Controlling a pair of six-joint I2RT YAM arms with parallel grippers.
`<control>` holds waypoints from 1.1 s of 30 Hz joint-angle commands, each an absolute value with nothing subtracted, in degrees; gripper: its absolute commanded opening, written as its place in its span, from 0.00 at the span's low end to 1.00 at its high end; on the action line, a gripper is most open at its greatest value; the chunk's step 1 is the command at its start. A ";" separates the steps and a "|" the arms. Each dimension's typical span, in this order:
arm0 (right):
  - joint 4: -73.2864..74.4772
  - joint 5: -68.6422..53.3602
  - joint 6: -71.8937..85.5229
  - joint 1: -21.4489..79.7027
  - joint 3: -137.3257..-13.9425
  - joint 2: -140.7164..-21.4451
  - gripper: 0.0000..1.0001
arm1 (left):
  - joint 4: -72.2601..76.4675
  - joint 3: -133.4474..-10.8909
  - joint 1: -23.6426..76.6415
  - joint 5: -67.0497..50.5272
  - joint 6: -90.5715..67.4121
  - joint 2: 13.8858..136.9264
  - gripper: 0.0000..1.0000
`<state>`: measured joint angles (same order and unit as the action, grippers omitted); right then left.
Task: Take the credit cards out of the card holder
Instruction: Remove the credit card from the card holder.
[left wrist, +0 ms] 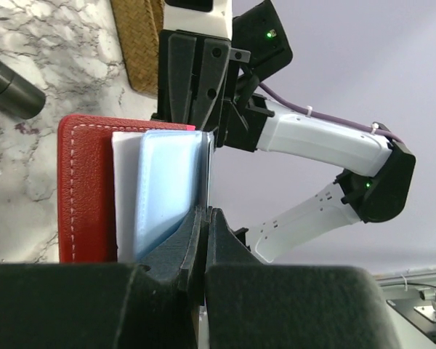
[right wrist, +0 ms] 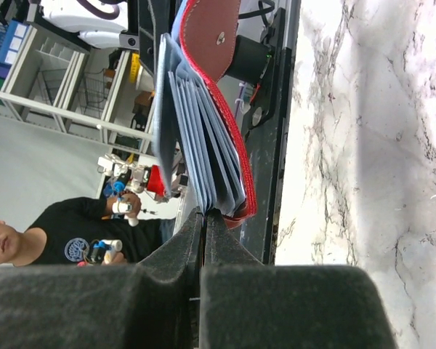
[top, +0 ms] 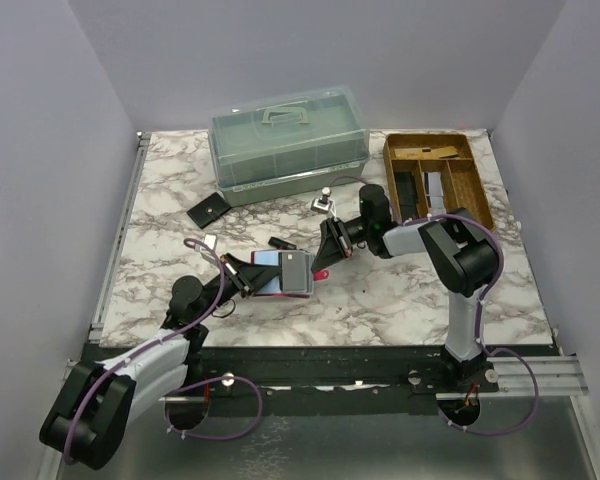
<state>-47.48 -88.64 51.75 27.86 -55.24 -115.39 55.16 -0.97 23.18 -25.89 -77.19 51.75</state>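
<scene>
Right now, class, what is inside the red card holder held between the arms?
Pale blue and whitish credit cards stick out of the red card holder, overlapping. Their tucked-in ends and any cards behind them are covered, so the count is unclear.

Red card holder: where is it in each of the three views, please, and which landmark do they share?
Top external: the red card holder is left of centre.
Left wrist: it is at the left, mid-height.
Right wrist: it is top centre, seen edge-on.
Shared landmark: the marbled table top.
</scene>
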 commanded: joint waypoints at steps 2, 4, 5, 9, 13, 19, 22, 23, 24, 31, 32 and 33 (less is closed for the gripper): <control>-31.51 -87.12 39.91 27.23 -58.07 -113.09 0.00 | 54.54 -0.26 20.93 -26.87 -76.45 50.76 0.00; -22.66 -85.66 33.36 27.09 -59.91 -113.27 0.00 | 53.89 1.31 20.37 -26.98 -75.99 51.04 0.00; -18.15 -84.71 29.99 27.07 -61.04 -113.47 0.00 | 53.80 1.80 20.10 -26.98 -75.83 51.23 0.00; -8.04 -81.37 21.74 26.94 -63.89 -114.79 0.00 | 52.61 2.90 19.84 -26.45 -75.10 52.44 0.00; 0.39 -77.46 15.34 26.98 -66.60 -116.36 0.00 | 47.36 2.30 19.78 -24.76 -72.99 53.86 0.00; 11.07 -71.47 7.32 26.54 -70.17 -118.86 0.00 | 39.10 2.18 19.78 -20.93 -70.69 54.54 0.00; 14.63 -68.61 4.34 26.46 -71.35 -119.33 0.00 | 36.87 2.91 19.78 -19.61 -70.10 54.25 0.00; 15.73 -67.96 3.51 26.49 -71.71 -119.46 0.00 | 36.51 3.22 19.73 -19.46 -70.06 54.17 0.00; 16.67 -67.28 2.87 26.54 -71.91 -119.67 0.00 | 36.22 3.43 19.77 -19.31 -69.97 54.14 0.00; 20.06 -66.12 -3.23 26.53 -73.34 -117.35 0.17 | 34.70 3.50 19.81 -18.80 -69.23 55.19 0.00; 18.88 -67.82 -2.88 26.54 -72.68 -116.65 0.25 | 34.21 3.23 19.79 -18.80 -68.98 55.41 0.00; 17.92 -69.53 -2.34 26.52 -72.08 -116.17 0.29 | 33.81 2.99 19.77 -18.81 -68.87 55.78 0.00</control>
